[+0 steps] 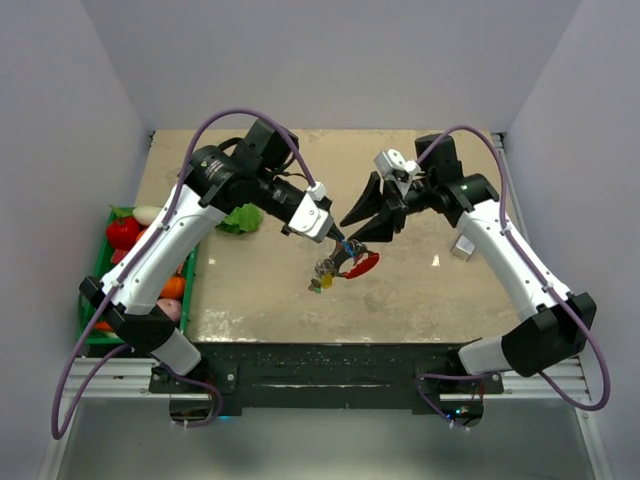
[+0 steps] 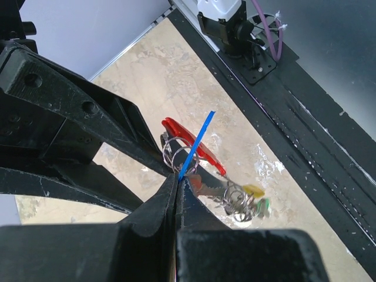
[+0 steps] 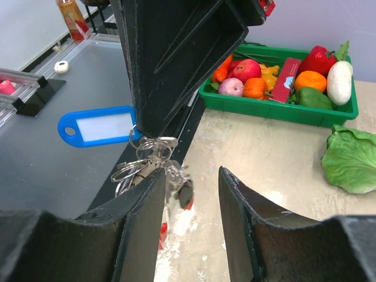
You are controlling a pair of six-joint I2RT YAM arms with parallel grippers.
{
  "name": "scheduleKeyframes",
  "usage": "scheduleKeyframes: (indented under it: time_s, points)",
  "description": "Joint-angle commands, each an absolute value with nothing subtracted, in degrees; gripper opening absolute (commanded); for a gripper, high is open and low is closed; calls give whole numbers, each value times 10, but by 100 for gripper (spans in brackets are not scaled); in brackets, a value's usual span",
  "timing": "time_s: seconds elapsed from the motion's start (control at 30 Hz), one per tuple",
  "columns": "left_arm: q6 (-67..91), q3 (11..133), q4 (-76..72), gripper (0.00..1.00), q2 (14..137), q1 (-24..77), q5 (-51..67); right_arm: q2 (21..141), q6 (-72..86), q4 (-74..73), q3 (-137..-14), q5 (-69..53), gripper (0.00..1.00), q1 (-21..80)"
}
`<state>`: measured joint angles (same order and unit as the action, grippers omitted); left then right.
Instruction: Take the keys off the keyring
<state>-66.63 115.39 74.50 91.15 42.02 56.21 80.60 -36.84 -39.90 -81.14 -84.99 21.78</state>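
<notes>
Two black-and-white robot arms meet in mid-air above a mottled beige stone-look surface (image 3: 276,158), well to the right of a green plastic crate (image 3: 276,110) filled with toy vegetables at the surface's left edge. The left end effector (image 2: 178,185) is closed tight, its two black fingers pinching a blue plastic tag with a white label (image 3: 97,126). From that tag hangs the thin silvery metal keyring (image 2: 172,150), a cluster of overlapping wire loops with a red oval fob (image 2: 194,144) dangling beside them. The small metal keys (image 2: 244,202), two of them showing yellow and green plastic heads, hang at the bottom of the bunch, clear of the surface and still threaded on the loops. The right end effector (image 3: 192,175) sits on the side of the bunch away from the crate, its black fingers parted about halfway, with the upper part of the bunch hanging at the tip of one finger; whether that finger touches the metal cannot be told. A green toy lettuce leaf (image 3: 352,155) lies flat on the surface just beside the crate.
</notes>
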Motion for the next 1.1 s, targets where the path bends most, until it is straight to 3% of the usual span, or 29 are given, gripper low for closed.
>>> scheduleKeyframes:
  time_s: [0.0, 0.17, 0.3, 0.5, 0.57, 0.7, 1.07]
  points:
    - [-683, 1166, 733, 0, 908, 418, 577, 772, -343, -375, -817, -915, 46, 225]
    - [-683, 1165, 731, 0, 904, 419, 569, 730, -273, -294, -772, -915, 43, 227]
    - [-681, 1167, 729, 0, 904, 418, 566, 716, -241, -254, -749, -915, 28, 232]
    - [-679, 1169, 729, 0, 907, 418, 571, 726, -243, -248, -744, -915, 16, 237]
    - [-679, 1170, 729, 0, 908, 418, 572, 729, -244, -248, -744, -915, 17, 238]
    - [-679, 1176, 729, 0, 908, 418, 571, 726, -242, -241, -731, -915, 39, 237]
    - [-687, 1177, 734, 0, 896, 417, 549, 639, -24, -18, -650, -886, 49, 229]
